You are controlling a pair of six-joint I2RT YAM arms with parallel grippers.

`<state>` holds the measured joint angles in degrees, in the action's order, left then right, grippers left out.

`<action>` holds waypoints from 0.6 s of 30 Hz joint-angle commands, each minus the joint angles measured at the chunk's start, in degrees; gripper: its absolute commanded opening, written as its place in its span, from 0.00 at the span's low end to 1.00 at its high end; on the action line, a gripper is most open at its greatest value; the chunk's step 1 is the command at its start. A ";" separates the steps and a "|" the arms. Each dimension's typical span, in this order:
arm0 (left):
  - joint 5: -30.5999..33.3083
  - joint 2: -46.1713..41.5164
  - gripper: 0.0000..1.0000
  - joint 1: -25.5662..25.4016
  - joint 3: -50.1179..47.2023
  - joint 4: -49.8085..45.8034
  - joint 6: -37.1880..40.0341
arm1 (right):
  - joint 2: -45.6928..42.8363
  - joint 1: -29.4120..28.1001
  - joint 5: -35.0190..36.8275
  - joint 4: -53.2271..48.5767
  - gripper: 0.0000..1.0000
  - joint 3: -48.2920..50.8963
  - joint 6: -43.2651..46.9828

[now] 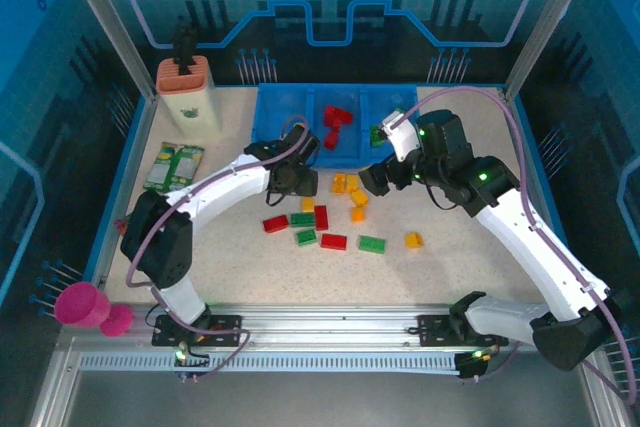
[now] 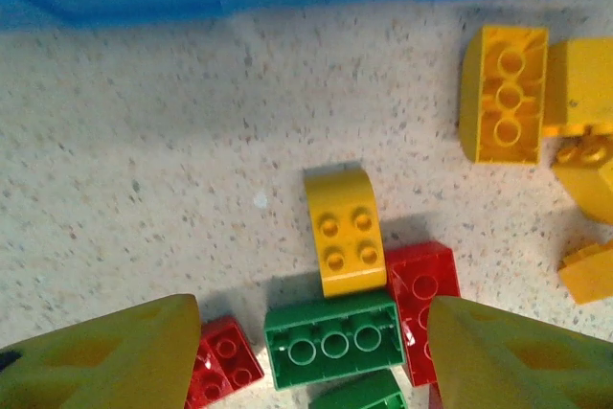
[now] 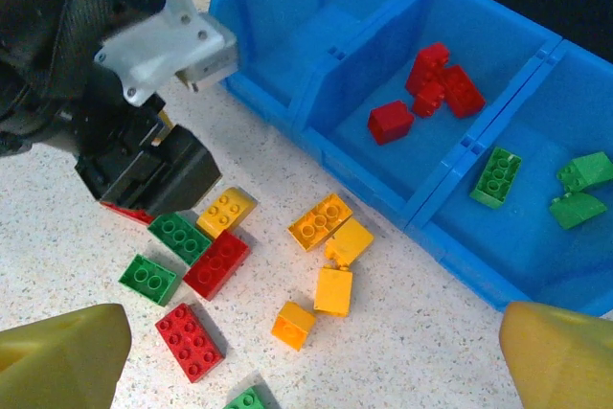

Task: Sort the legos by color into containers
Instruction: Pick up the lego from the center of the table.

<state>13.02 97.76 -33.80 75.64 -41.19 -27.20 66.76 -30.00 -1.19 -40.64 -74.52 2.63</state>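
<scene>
The speckled, matt tabletop [image 1: 230, 247] carries the blue tray [image 1: 275, 107] against the middle of its far edge. The tray is glossy moulded plastic with three square compartments: its left one is bare, the middle holds red bricks [image 3: 431, 83] and the right holds green ones [image 3: 498, 174].

The left gripper [image 1: 297, 180] hangs low over the loose bricks at mid-table, just short of the tray's near wall. Its fingers [image 2: 124, 352] stand about half spread with nothing pinched. The right gripper [image 1: 375, 179] is spread wide and empty over the yellow pile [image 3: 330, 237], just in front of the tray's right compartment.

In the left wrist view, a green brick [image 2: 333, 340] lies flipped between the fingertips, its hollow tubes showing and its long axis running across the gap from finger to finger. Touching its far side is a yellow arched brick [image 2: 343, 237], smooth and rounded at its far end, with four studs. Its long axis points away from the gripper toward the tray. A red brick [image 2: 421, 299] touches the right side of both.

The left arm is the nearer one. The yellow arched brick looks the easier pick, since the fingers would close across its narrow width once the gripper reaches a little forward.
</scene>
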 commanded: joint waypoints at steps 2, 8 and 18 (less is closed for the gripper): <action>-2.91 1.42 0.63 -0.13 -2.22 3.61 -6.14 | -0.26 -0.91 -1.27 1.31 1.00 0.85 0.18; -4.76 6.78 0.62 -1.07 -0.79 6.07 -6.88 | -1.04 -0.94 -0.67 1.27 1.00 1.56 0.31; -4.91 11.01 0.62 -1.22 -0.65 7.99 -8.13 | -1.68 -1.00 -0.66 2.18 1.00 2.94 0.34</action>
<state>9.13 107.39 -34.68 74.15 -34.22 -34.04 66.22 -30.11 -1.58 -39.83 -72.75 2.63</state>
